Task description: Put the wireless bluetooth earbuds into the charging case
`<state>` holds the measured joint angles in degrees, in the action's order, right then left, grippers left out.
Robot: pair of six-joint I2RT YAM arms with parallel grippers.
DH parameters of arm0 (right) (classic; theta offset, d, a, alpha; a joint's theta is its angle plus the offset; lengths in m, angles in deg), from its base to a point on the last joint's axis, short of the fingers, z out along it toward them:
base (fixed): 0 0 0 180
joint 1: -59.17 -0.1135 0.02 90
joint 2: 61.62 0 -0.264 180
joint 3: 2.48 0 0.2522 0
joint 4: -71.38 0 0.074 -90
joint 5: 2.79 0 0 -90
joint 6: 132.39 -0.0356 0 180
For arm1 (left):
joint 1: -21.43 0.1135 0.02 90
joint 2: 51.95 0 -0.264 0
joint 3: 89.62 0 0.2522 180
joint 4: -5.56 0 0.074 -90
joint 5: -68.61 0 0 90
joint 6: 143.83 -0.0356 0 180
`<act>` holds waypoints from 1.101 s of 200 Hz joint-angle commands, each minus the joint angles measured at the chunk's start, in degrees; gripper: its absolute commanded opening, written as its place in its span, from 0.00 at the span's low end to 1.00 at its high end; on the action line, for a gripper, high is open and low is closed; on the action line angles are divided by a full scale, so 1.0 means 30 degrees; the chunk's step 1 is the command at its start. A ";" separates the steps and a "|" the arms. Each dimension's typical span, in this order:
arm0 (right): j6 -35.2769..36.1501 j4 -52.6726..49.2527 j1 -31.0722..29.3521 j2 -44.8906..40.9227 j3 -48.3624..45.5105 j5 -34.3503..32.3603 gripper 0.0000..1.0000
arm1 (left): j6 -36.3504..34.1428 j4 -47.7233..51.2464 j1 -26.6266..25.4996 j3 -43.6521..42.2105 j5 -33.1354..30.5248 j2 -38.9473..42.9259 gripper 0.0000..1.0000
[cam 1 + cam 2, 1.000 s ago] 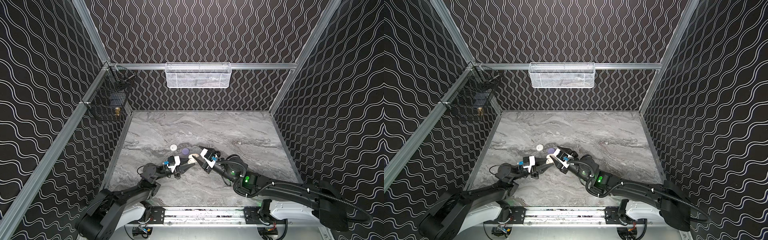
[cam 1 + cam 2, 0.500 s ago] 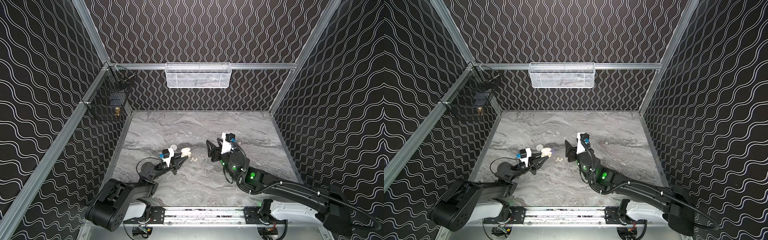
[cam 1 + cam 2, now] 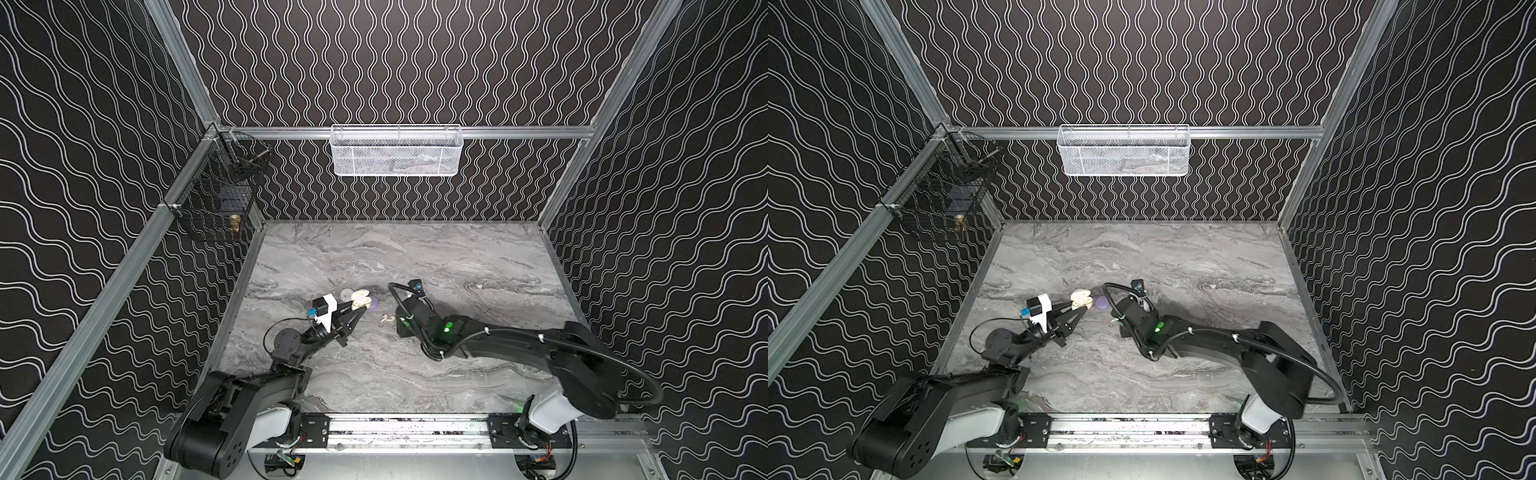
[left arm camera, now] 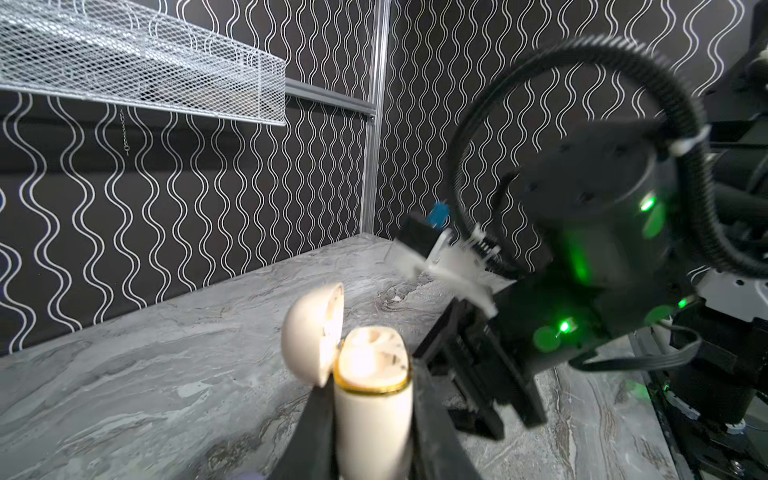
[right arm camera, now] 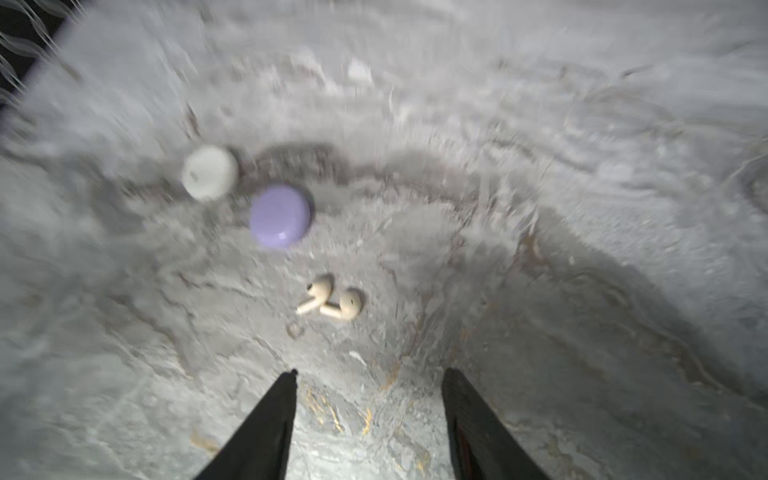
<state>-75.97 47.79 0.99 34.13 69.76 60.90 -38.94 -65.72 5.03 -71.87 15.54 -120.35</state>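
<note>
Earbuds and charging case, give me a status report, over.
Left claw shut on open cream case, lid up. Right claw open, empty, aimed at two cream earbuds loose on table. Path clear; lilac case and white case lie beyond.

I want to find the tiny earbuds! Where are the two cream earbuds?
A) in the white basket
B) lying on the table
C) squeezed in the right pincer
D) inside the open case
B: the two cream earbuds lie side by side on the table, just ahead of the open right pincer, which holds nothing. They are not in the open case that the left pincer grips.
</note>
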 commanded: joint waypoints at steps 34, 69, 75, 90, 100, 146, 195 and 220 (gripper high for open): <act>0.1457 -0.3785 0.0080 0.4186 0.3998 0.0248 0.53 | -0.0703 0.0680 0.0040 0.0135 0.0307 0.0572 0.00; 0.1580 -0.4181 0.0331 0.5747 0.4964 -0.0198 0.50 | -0.0659 0.0341 0.0042 0.0099 0.0158 0.0221 0.00; 0.1617 -0.4210 0.0396 0.5876 0.5075 -0.0264 0.49 | -0.0680 0.0309 0.0025 0.0103 0.0134 0.0182 0.00; 0.1594 -0.4284 0.0543 0.6062 0.5245 -0.0612 0.47 | -0.0651 0.0205 0.0058 0.0161 0.0113 0.0046 0.00; 0.1539 -0.4204 0.0709 0.6140 0.5208 -0.0570 0.45 | -0.0665 0.0128 0.0036 0.0136 0.0090 0.0001 0.00; 0.1745 -0.3636 0.0884 0.6497 0.5295 0.0039 0.43 | -0.0647 0.0182 0.0040 0.0077 -0.0061 0.0122 0.00; 0.1556 -0.2791 0.0896 0.5594 0.4716 0.0426 0.43 | -0.0764 0.0907 0.0047 -0.0125 -0.1198 0.0443 0.00; 0.1495 -0.1715 0.0887 0.4569 0.3901 0.0747 0.46 | -0.1054 0.2251 0.0051 0.0009 -0.1904 0.0898 0.00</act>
<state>-70.84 38.61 3.70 50.19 83.00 62.50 -40.75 -61.83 5.03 -72.17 12.52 -118.73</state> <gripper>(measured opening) 0.440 0.220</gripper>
